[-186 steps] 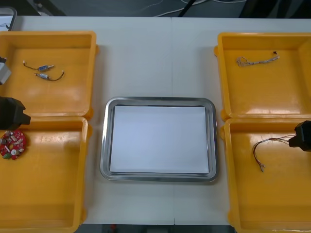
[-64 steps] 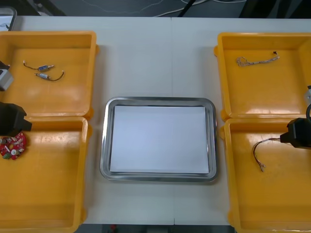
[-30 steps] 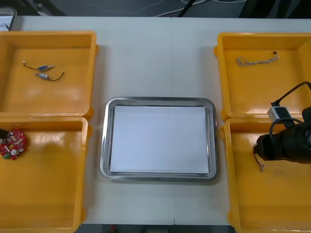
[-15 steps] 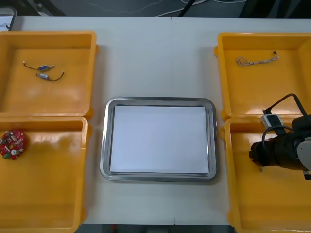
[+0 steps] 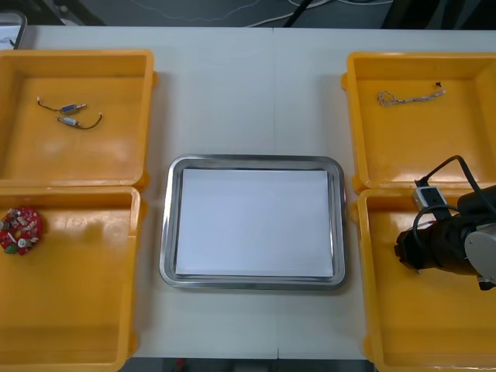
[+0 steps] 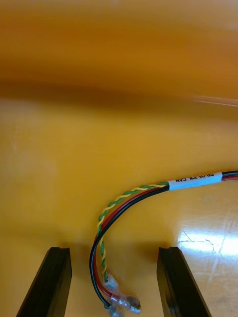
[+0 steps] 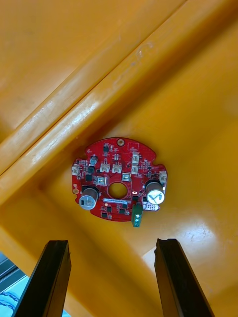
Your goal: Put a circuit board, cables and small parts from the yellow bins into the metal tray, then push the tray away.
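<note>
My right gripper hangs low in the near right yellow bin, and its arm covers the cable in the front view. In the right wrist view the right gripper is open, its fingers standing either side of the metal-tipped end of a red, black and yellow-green twisted cable. The round red circuit board lies at the left edge of the near left bin. My left gripper is open above the circuit board, not touching it. The metal tray is white inside and holds nothing.
Two small metal parts on short wires lie in the far left bin. A thin pale cable lies in the far right bin. Bare table stretches beyond the tray's far edge.
The right arm came in from the right edge and moved left over the cable in the near right bin, hiding it. The left arm slipped out of the front view.
</note>
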Robot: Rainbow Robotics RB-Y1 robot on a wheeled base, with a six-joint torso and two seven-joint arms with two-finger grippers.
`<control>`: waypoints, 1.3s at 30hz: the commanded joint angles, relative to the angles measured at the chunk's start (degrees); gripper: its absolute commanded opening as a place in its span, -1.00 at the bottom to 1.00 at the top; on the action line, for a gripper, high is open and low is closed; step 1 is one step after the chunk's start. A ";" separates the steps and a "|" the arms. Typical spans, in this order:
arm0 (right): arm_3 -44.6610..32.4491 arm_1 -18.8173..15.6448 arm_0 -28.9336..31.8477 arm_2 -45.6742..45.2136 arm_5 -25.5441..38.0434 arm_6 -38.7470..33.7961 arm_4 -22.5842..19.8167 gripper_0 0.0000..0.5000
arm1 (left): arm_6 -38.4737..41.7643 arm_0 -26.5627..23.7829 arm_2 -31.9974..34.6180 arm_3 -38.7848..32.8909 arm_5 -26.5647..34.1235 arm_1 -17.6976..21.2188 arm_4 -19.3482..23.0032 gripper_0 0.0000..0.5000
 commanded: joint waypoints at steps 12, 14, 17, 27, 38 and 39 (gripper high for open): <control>-0.51 0.67 1.23 0.90 -0.44 1.29 0.23 -0.89 | -9.64 4.30 -7.20 3.90 -12.71 3.16 -4.27 1.00; -0.51 0.58 1.23 0.90 -0.71 1.46 0.23 -1.00 | -9.72 4.30 -7.82 3.99 -12.71 3.16 -4.71 1.00; -0.51 0.58 1.23 0.90 -1.23 1.55 0.05 -1.00 | -9.81 4.30 -8.70 3.99 -13.06 3.16 -5.59 1.00; -4.02 0.58 1.23 -3.50 3.07 2.43 -2.94 -1.00 | -9.81 4.13 -10.63 3.99 -13.06 3.16 -7.26 1.00; -9.47 0.67 1.94 -12.55 14.85 3.57 -10.85 -1.00 | -8.84 2.02 -12.83 4.43 -12.80 2.28 -10.25 0.97; -9.74 0.58 2.29 -13.52 15.55 3.66 -11.55 -1.00 | -8.76 1.67 -13.18 4.43 -12.71 2.10 -10.60 0.96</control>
